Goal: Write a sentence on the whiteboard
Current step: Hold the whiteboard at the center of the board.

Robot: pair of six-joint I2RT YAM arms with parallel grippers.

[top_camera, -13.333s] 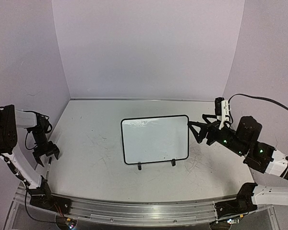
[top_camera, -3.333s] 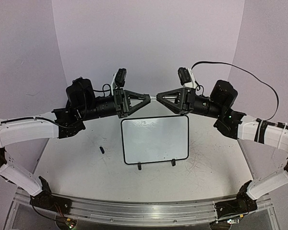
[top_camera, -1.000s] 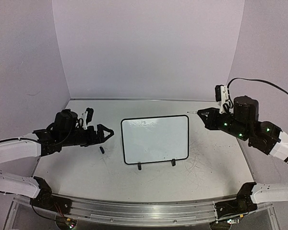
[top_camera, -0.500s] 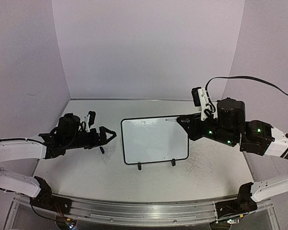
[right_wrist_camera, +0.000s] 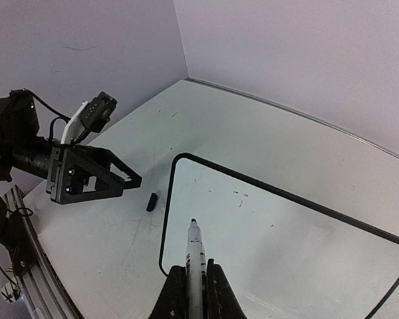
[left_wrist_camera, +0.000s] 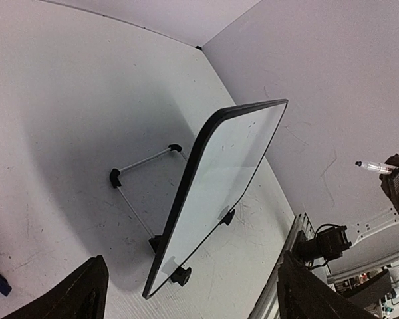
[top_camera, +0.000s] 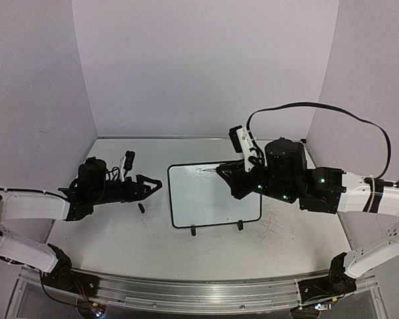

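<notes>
The whiteboard (top_camera: 203, 203) stands tilted on two black feet at mid-table, also in the left wrist view (left_wrist_camera: 229, 169) and the right wrist view (right_wrist_camera: 292, 232). Its surface carries only a few small specks; the sentence is not in view. My right gripper (top_camera: 226, 175) (right_wrist_camera: 194, 271) is shut on a white marker (right_wrist_camera: 195, 249), whose uncapped tip hangs over the board's upper left area. Just left of the board's left edge, my left gripper (top_camera: 151, 185) (left_wrist_camera: 189, 266) is open and holds nothing.
A small dark marker cap (top_camera: 141, 208) (right_wrist_camera: 151, 201) lies on the tabletop just below the left gripper. The board's wire stand (left_wrist_camera: 143, 159) reaches out behind it. Purple walls enclose the table on three sides.
The right arm has swung left with the marker, from beside the board's right edge to over its upper left. The left gripper has edged closer to the board.
</notes>
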